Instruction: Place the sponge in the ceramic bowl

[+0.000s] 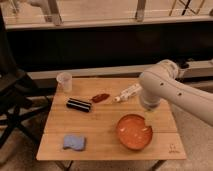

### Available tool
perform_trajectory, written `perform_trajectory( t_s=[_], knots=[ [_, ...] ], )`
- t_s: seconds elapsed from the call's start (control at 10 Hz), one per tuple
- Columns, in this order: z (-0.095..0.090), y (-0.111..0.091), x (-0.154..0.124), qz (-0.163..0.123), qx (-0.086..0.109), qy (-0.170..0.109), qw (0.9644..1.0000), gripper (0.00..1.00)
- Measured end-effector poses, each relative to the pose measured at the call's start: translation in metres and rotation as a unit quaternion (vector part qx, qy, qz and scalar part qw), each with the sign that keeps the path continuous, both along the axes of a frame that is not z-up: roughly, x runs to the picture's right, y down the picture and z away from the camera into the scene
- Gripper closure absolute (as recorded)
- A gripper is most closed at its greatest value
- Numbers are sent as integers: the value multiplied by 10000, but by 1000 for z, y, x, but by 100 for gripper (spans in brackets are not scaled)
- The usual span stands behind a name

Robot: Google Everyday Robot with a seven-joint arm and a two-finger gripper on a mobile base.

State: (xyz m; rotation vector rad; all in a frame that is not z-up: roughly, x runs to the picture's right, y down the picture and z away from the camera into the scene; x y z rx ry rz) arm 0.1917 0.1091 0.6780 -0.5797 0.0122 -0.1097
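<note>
The light-blue sponge (74,142) lies flat near the table's front left corner, with nothing touching it. At the front right of the table stands the orange-red ceramic bowl (134,131), with nothing in it. My white arm (159,90) reaches in from the right and hangs over the table just behind the bowl. My gripper is hidden behind that arm, far from the sponge, and holds nothing that I can see.
The wooden table (105,120) also carries a translucent cup (64,81) at the back left, a black ribbed case (79,104), a small red-brown item (100,97) and a white tube (128,93). A black chair (12,95) stands left of the table.
</note>
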Motion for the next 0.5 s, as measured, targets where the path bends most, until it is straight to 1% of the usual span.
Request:
perform_trajectory(
  t_s=[0.1, 0.3, 0.5],
  knots=[
    [-1, 1, -9, -101, -5, -57, 9999, 20],
    [0, 3, -38, -314, -40, -242, 9992, 20],
    [0, 2, -65, -533, -56, -413, 9977, 20]
  ],
)
